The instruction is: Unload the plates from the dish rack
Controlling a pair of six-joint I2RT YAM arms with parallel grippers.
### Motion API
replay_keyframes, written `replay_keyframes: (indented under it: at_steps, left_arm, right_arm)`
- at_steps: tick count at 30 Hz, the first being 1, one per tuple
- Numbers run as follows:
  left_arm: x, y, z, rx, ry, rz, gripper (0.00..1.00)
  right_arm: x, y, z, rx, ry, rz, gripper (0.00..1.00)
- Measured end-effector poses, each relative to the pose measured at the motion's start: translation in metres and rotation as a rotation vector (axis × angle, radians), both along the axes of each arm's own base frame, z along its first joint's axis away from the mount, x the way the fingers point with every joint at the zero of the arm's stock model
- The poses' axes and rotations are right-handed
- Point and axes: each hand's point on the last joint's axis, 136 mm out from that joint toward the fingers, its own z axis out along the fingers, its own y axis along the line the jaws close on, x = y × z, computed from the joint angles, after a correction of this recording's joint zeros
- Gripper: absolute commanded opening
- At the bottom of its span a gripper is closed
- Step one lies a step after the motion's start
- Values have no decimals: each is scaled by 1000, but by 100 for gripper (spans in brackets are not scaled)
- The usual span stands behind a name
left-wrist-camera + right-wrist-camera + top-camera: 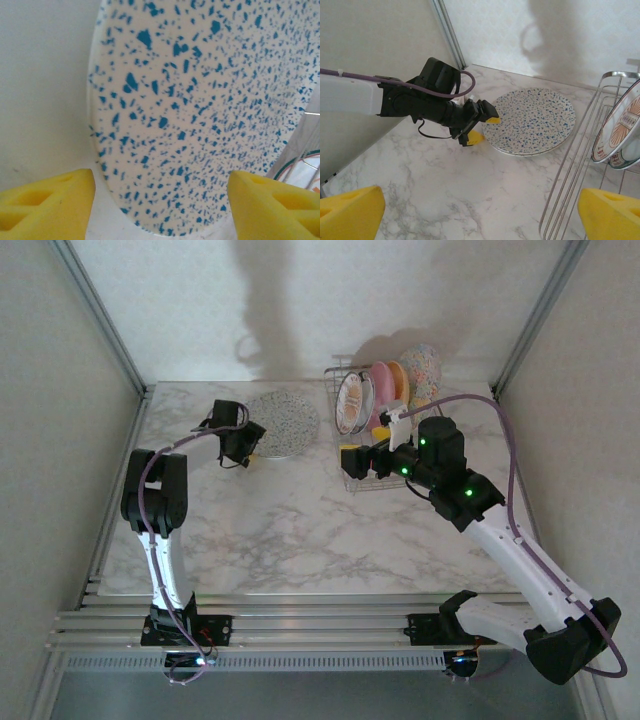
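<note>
A round white plate flecked with blue (285, 423) lies flat on the white marble-patterned table (300, 530), toward the far side and just left of the rectangular silver wire dish rack (365, 483). The left gripper (243, 448) sits at this plate's near-left rim with its yellow foam jaws spread wide. In the left wrist view the plate lies ahead between the two fingertips, and I cannot tell whether either one touches it. Five plates stand upright in the rack, from left to right: a white plate with a maroon rim and orange centre motif (354, 402), another white plate, a plain pink plate (380, 388), a yellow-orange plate (398, 385) and a large multicolour-speckled plate (423, 365). The right gripper (352, 460) hovers at the rack's near-left corner, jaws wide apart and holding nothing.
</note>
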Motion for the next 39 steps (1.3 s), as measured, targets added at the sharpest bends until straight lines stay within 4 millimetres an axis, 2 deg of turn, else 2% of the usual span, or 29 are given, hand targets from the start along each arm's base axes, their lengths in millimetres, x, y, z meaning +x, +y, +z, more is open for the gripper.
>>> replay_keyframes:
  at_steps: [6, 9, 12, 16, 18, 20, 23, 25, 28, 31, 35, 39]
  left_arm:
    - [-6, 6, -1, 30, 28, 18, 74]
    - [-7, 10, 11, 43, 12, 30, 75]
    - [-7, 12, 34, 48, -32, 41, 75]
    - [-13, 11, 77, 52, -119, 57, 75]
    - [-16, 4, 108, 50, -183, 52, 76]
    - [-22, -9, 141, 45, -255, 33, 77]
    - [-37, -33, 187, 29, -360, -16, 76]
    - [-49, -51, 218, 17, -442, -63, 75]
    - [-68, -78, 259, 2, -559, -145, 75]
    - [-93, -106, 294, -25, -685, -242, 74]
    - [-138, -132, 319, -63, -813, -364, 73]
    - [-175, -148, 328, -88, -881, -442, 72]
  right_arm:
    - [4, -4, 2, -6, -9, -29, 99]
    - [8, -12, 8, -15, -33, -83, 99]
    - [16, -31, 17, -49, -56, -192, 98]
    - [40, -78, 40, -90, -65, -406, 94]
    - [57, -113, 49, -93, -51, -539, 93]
    - [73, -151, 48, -91, -11, -662, 91]
    - [96, -193, 31, -89, 73, -789, 90]
    - [112, -207, 16, -83, 128, -818, 89]
    - [137, -215, -15, -79, 215, -808, 86]
    - [161, -214, -49, -85, 288, -772, 84]
    - [186, -209, -82, -93, 354, -724, 79]
    - [209, -205, -95, -98, 362, -692, 75]
